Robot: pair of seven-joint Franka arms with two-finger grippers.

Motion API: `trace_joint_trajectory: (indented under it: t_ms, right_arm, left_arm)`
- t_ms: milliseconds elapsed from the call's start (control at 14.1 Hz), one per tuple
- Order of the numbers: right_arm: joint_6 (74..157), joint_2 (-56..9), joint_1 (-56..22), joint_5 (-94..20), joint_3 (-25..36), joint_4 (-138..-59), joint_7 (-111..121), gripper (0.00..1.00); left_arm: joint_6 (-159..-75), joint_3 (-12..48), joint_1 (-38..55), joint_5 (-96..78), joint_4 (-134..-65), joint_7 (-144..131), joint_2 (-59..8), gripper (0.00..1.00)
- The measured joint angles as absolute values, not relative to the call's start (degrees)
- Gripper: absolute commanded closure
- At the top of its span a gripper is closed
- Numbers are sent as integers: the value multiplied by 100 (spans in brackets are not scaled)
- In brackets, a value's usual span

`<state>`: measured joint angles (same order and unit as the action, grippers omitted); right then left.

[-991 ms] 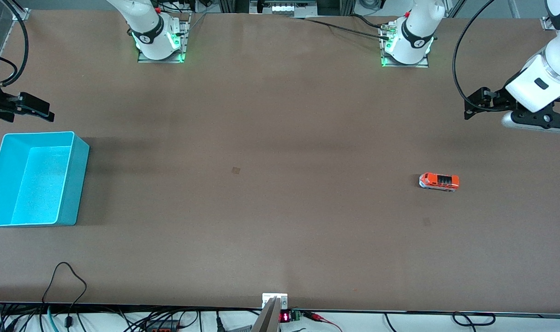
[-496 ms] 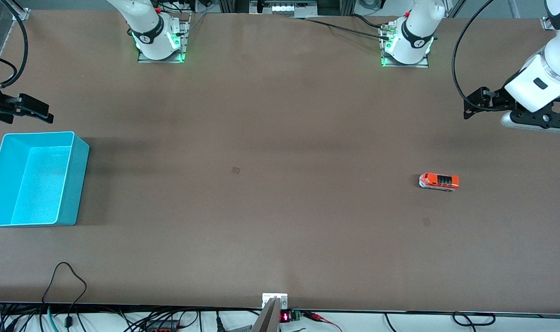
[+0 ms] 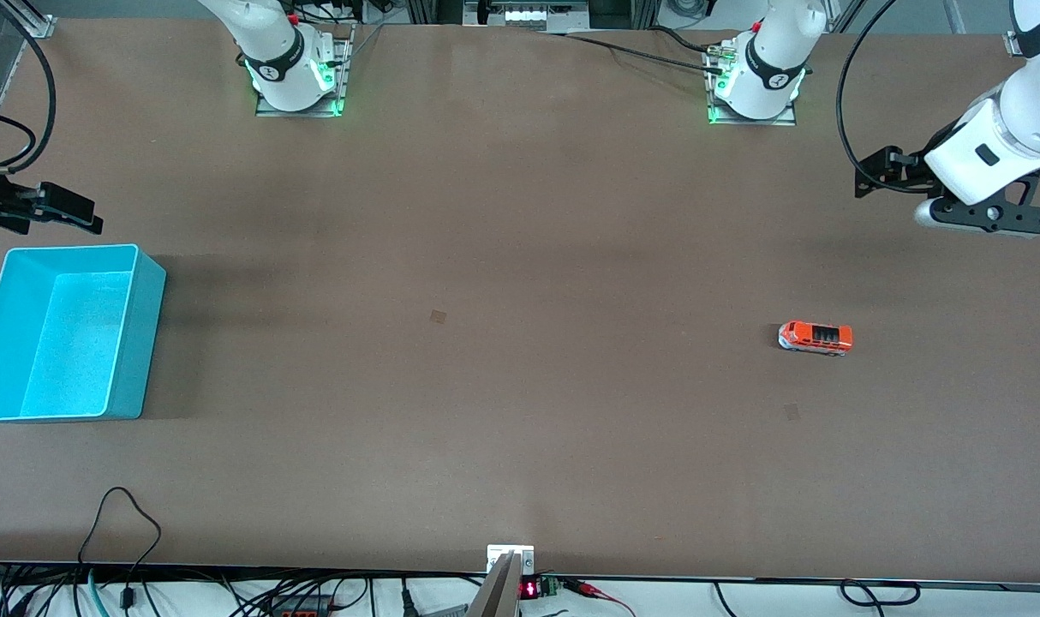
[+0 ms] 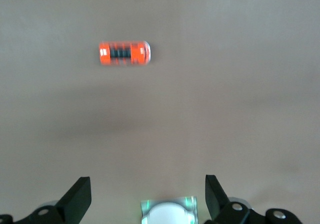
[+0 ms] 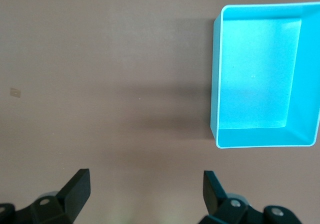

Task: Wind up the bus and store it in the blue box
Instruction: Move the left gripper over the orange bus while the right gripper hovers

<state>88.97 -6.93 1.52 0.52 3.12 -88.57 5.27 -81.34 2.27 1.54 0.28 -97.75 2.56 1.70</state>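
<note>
The counter (image 3: pixel 520 257) spreads brown under both my arms. The blue box (image 3: pixel 66 332) sits at the right arm's end, open-topped and empty, just below my right gripper (image 5: pixel 145 194), which waits over the counter beside it with its jaws wide and nothing held. My left gripper (image 4: pixel 147 196) hangs high over the counter at the left arm's end, jaws wide and empty as well. The bus (image 3: pixel 815 338) stands on its wheels, well apart from that gripper, ahead of the jaws in the left wrist view (image 4: pixel 124 53). I judge it light, rigid and smooth-sided, so apt to slip or roll; I would take it across its long flanks, mid-body, to drag it backward for winding.
</note>
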Motion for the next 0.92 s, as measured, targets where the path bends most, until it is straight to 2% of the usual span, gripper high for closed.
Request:
trace_joint_trajectory:
  t_ms: [212, 566, 779, 920]
  right_arm:
    - [8929, -989, 141, 53, 307, -8863, 527, 0]
    - [8934, -1226, 137, 53, 301, -8862, 527, 0]
    - [8924, -1266, 136, 53, 300, -8862, 527, 0]
    - [8923, -1274, 133, 58, 299, -8862, 528, 0]
  left_arm:
    - [-7591, 232, 199, 27, -9775, 564, 134, 0]
    - [-7659, 231, 197, 36, -9779, 2164, -69, 0]
    - [-8346, 218, 121, 169, -10044, 3598, -317, 0]
    - [-9190, 211, -15, 248, -10487, 4440, -526, 0]
